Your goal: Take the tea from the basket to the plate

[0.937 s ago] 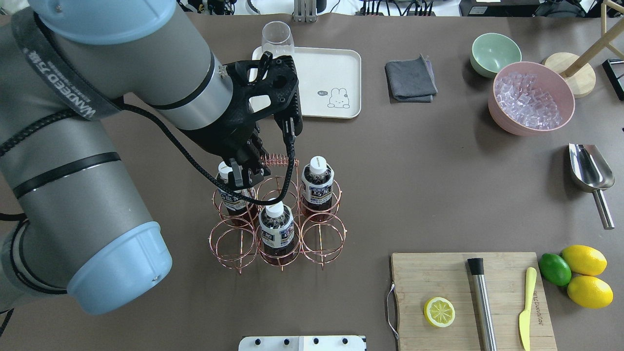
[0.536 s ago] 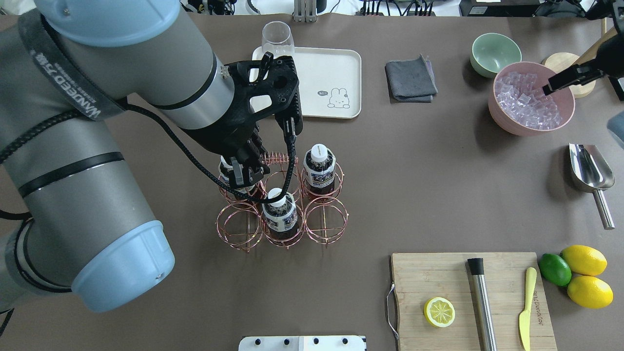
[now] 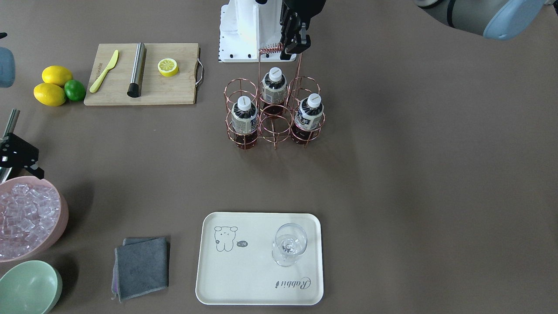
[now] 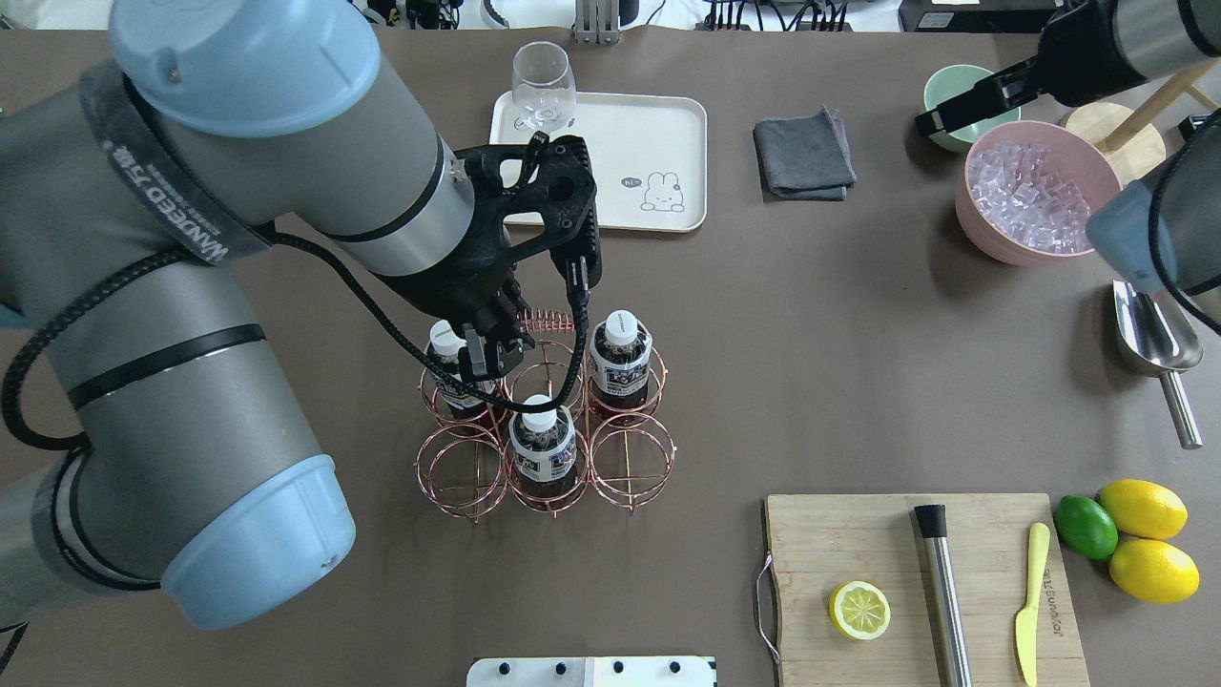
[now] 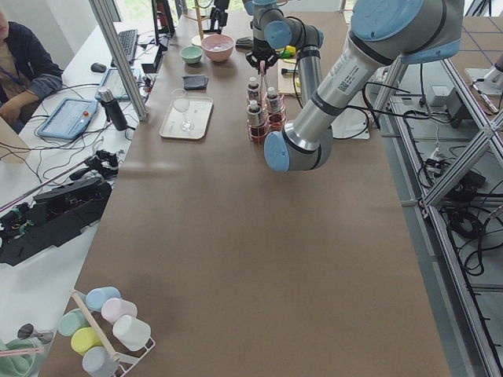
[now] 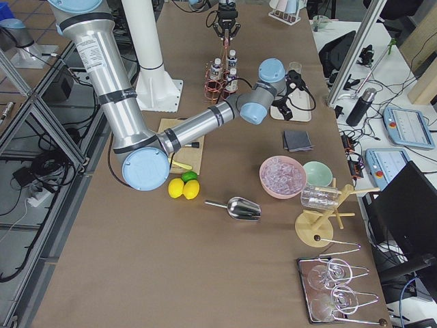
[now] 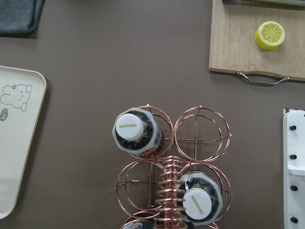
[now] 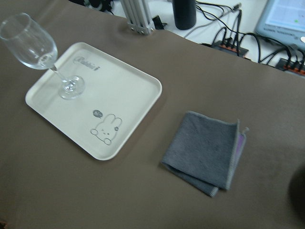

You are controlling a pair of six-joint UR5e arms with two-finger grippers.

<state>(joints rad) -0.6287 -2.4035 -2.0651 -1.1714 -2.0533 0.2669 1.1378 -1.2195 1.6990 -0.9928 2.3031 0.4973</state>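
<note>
1. Found left pincer (image 4: 488,360) clamped on the handle (image 4: 546,321) of the basket (image 4: 589,465), at the left end of the coil, high above the cells.
2. Counted three teas, all upright in basket cells: near tea (image 4: 540,447) in the middle cell of the robot-side row, left tea (image 4: 441,335) and right tea (image 4: 620,361) in the end cells of the far row.
3. Noted left tea partly hidden under the pincer in the overhead view, its cap showing. Saw all three caps free of the fingers.
4. Logged handle arching left to right above the line between the two rows, coil just beside near tea's cap in the left wrist view.
5. Located plate (image 4: 630,129) on the table (image 4: 811,334) beyond the basket, well apart from it, with a wine glass (image 4: 544,84) standing on its far-left corner.
6. Saw left wrist housing overlapping the plate's near-left edge in the overhead view.
7. Placed right pincer (image 4: 933,121) raised off the table, overlapping the left rim of the mint bowl (image 4: 987,91) in the overhead view. Cannot tell fingers apart or together.
8. Listed right of the plate: grey cloth (image 4: 804,155), then pink bowl (image 4: 997,248) of ice just beside the mint bowl, partly covered by the right arm, then scoop (image 4: 1149,329) nearer the robot.
9. Listed at near right: board (image 4: 839,534) carrying lemon half (image 4: 859,611), steel bar (image 4: 940,582) and yellow knife (image 4: 1030,592). Found lime (image 4: 1086,527) bunched with two lemons (image 4: 1143,509) just beside the board.
</note>
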